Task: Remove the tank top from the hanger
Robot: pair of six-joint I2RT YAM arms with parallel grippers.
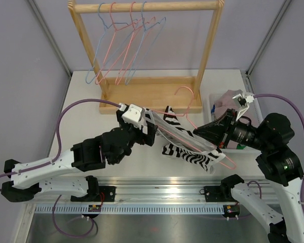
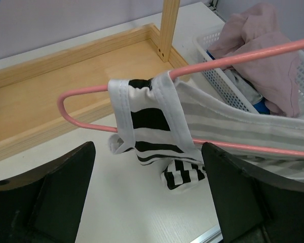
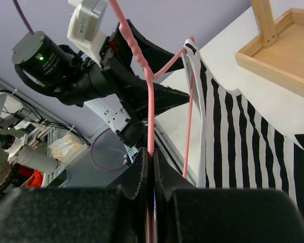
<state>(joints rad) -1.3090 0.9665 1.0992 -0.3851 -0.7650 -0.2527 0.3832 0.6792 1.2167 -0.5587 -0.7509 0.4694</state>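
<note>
1. Pinching the wire of the pink hanger (image 3: 149,101), the right end effector (image 3: 151,172) is clamped tight on it, and the hanger rides at a slant above the bench (image 1: 86,121).
2. The tank top (image 1: 187,147), black-and-white stripes, is on that hanger between the two arms, and its lower part droops onto the bench in front of the rack (image 1: 147,86).
3. Over on the left, the end effector (image 2: 147,202) is spread wide with nothing between its fingers (image 2: 45,197). It faces the hanger's rounded end.
4. Right there, a white-edged strap (image 2: 124,106) loops over the upper wire and hangs across the lower one. That strap is what keeps the top hooked on.
5. Behind all this stands the wooden rack, with spare hangers (image 1: 126,50) in blue and pink on its rail, well apart from the action.
6. Off to the right sits a white basket (image 2: 218,76) with a pink garment (image 2: 263,50) heaped in it, close to the right arm. From the left wrist, the hanger wire crosses in front of that heap.
</note>
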